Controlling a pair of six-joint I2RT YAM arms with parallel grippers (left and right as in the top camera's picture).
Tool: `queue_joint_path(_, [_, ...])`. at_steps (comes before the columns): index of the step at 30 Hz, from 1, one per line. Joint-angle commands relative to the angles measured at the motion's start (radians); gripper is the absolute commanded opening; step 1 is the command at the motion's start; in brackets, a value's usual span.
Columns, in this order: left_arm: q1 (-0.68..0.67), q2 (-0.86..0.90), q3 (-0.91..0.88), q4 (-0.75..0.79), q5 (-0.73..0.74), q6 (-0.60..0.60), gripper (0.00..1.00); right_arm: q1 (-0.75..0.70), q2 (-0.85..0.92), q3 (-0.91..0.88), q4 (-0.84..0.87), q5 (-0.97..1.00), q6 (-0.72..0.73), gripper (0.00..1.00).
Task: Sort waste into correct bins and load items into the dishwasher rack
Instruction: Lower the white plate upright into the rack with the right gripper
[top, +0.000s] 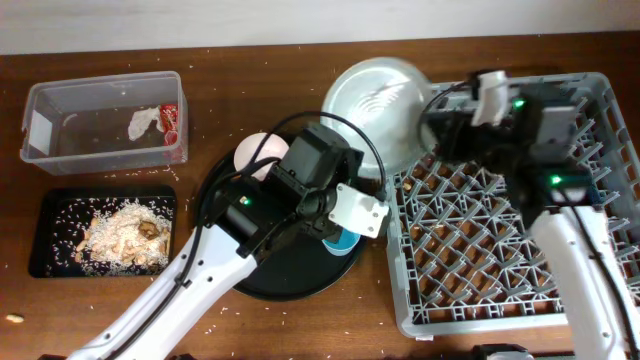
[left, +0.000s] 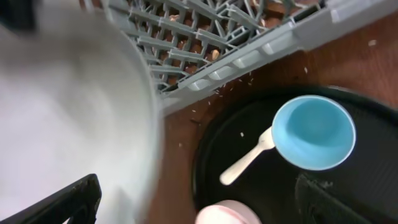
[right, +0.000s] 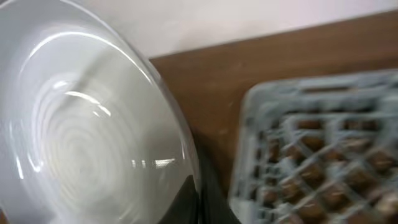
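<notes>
Plate (top: 372, 100), pale grey: likely rigid, glossy, slippery, chip-prone; right fingers (right: 198, 205) clamped on rim, best hold. Left fingers (left: 68, 202) apart above blue cup (left: 314, 132).

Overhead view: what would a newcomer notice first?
The pale grey round plate stands out, gripped at its rim by the right gripper over the top-left corner of the large square grey plastic dishwasher rack. Next, the small light-blue cup on the large round black tray, below the open left gripper.
</notes>
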Motion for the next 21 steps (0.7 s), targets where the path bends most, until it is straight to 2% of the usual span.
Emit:
queue_joint_path(1, [0.045, -0.004, 0.016, 0.003, 0.011, -0.319, 0.99, -0.059, -0.002, 0.119, -0.136, 0.233, -0.113, 0.04])
queue_joint_path(4, [0.146, -0.005, 0.017, 0.040, 0.011, -0.713, 0.99, -0.066, -0.002, 0.183, -0.211, 0.556, -0.119, 0.04])
queue_joint_path(5, [0.172, -0.005, 0.017, 0.043, 0.011, -0.779, 0.99, -0.066, -0.002, 0.184, -0.211, 0.642, -0.119, 0.04])
queue_joint_path(6, [0.217, -0.005, 0.017, 0.046, 0.011, -0.877, 0.99, -0.066, -0.002, 0.184, -0.211, 0.824, -0.109, 0.04])
queue_joint_path(7, [0.248, -0.005, 0.017, 0.046, 0.011, -0.916, 0.99, -0.066, 0.000, 0.184, -0.211, 0.962, -0.107, 0.04])
queue_joint_path(11, [0.292, -0.004, 0.017, 0.055, 0.011, -0.920, 0.99, -0.066, 0.006, 0.184, -0.212, 1.268, -0.129, 0.04])
queue_joint_path(16, [0.299, -0.004, 0.017, 0.064, 0.000, -0.916, 0.99, -0.066, 0.135, 0.183, -0.211, 1.377, -0.269, 0.04])
queue_joint_path(21, [0.362, -0.004, 0.017, 0.068, 0.004, -0.921, 0.99, -0.009, 0.235, 0.183, -0.202, 1.375, -0.347, 0.04])
